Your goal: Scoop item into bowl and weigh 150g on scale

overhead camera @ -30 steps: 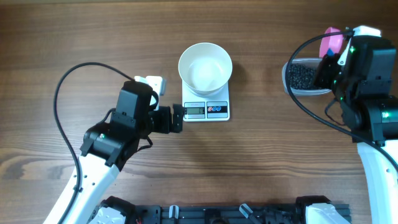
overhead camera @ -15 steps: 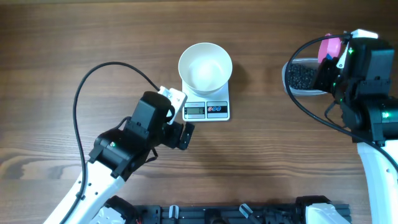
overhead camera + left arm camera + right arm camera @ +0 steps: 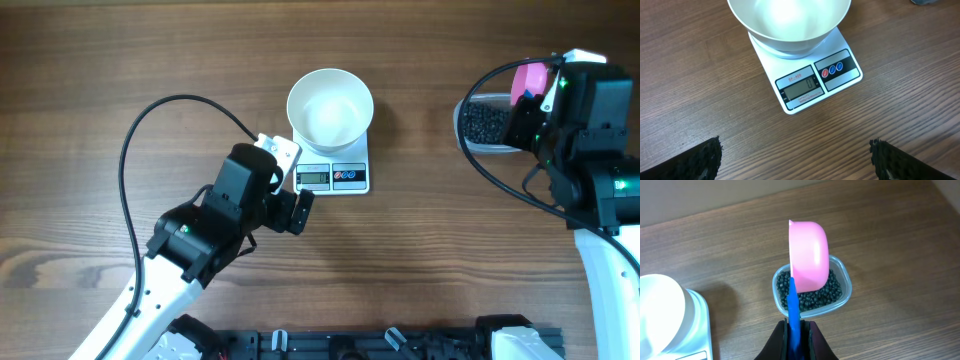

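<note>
You can read the scale (image 3: 810, 80) digits; the picture's top edge cuts off the bowl (image 3: 790, 20); the pink scoop (image 3: 809, 255) hides some beans (image 3: 816, 299).

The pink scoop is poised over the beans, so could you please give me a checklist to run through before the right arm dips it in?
1. Bowl seated on the scale and empty: ok.
2. Display zeroed with the bowl on: ok.
3. Right gripper shut firmly on the scoop: ok.
4. Scoop lined up above the tub of beans: ok.
5. Left gripper open and off the scale, on the near side: ok.
</note>
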